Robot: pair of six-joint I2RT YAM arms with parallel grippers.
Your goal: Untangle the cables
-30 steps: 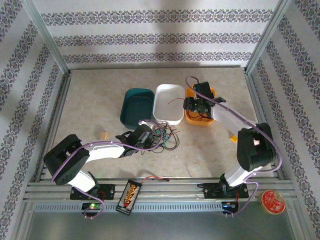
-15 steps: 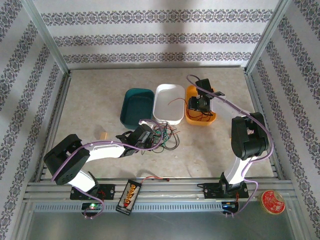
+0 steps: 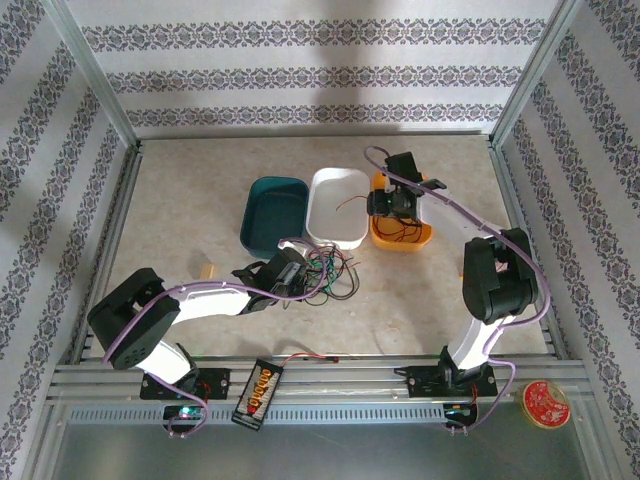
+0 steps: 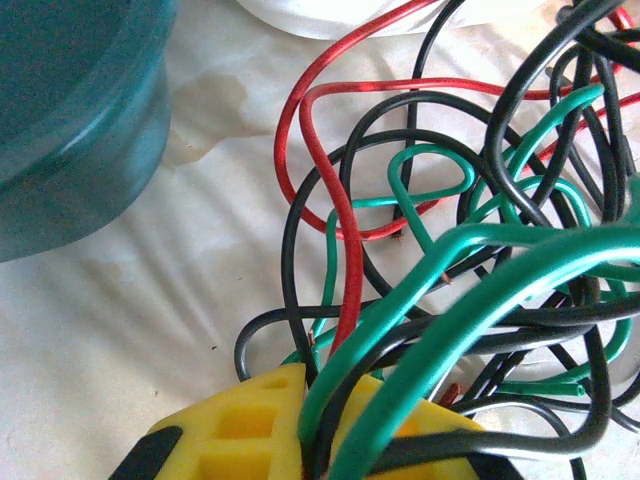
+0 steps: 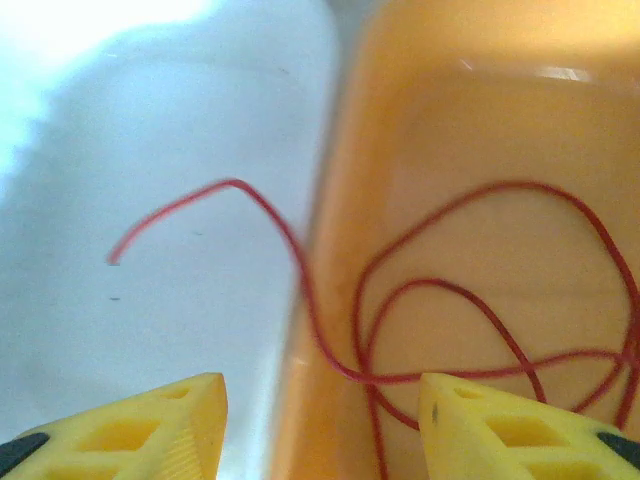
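Note:
A tangle of red, green and black cables lies on the table in front of the white tray. My left gripper is shut on it; in the left wrist view green, black and red strands run down between the closed yellow fingers. My right gripper hangs open over the seam between the white tray and the orange tray. A single red wire loops in the orange tray, and its end reaches into the white tray. It passes between the spread fingertips, untouched.
A teal tray stands left of the white one. A small wooden block lies behind the left arm. A black-orange battery pack with a red-black lead rests on the front rail, a red disc at bottom right.
The right arm folded its elbow back, and its gripper shifted slightly left toward the white tray. The left arm and the tangle have not moved.

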